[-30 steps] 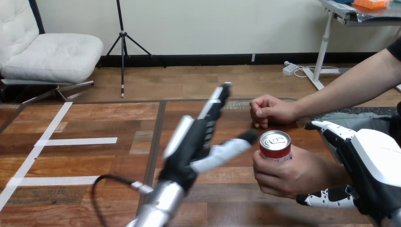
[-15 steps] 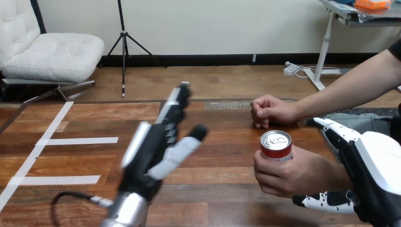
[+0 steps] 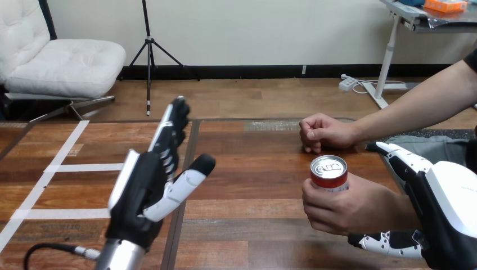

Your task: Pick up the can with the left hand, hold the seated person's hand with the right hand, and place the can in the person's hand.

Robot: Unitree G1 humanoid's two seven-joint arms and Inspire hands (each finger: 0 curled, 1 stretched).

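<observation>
Head view:
- Print on the can is being left unread: what shows of its side is too small to tell, and the rest is being covered by the fingers holding it.
- The can is being seen as a red-bodied cylinder with a silver rim and a silver lid carrying a pull tab. It is being kept upright.
- The can is being held in the person's hand right of the middle, over the near part of the tabletop, with that hand wrapped round its lower half.
- The right hand is being kept at the person's wrist. Its thumb is being held on the near side of the wrist and its fingers are being held out on the far side, so the hand is being kept open around the wrist.
- The left hand is being held up over the left part of the tabletop, well apart from the can. Its fingers are being kept straight and pointing away from the robot, its thumb spread out to the side, and nothing is being held in it.
- The person's other hand is being rested as a fist on the far part of the tabletop, beyond the can.
- White tape strips are being seen lying flat on the tabletop at the left.
- Against the frame one second ago, the left hand is being drawn away to the left: then its thumb was just beside the can, now a wide stretch of bare wood is being left between them.
- The can, the person's hand and the right hand are being kept where they were.
</observation>
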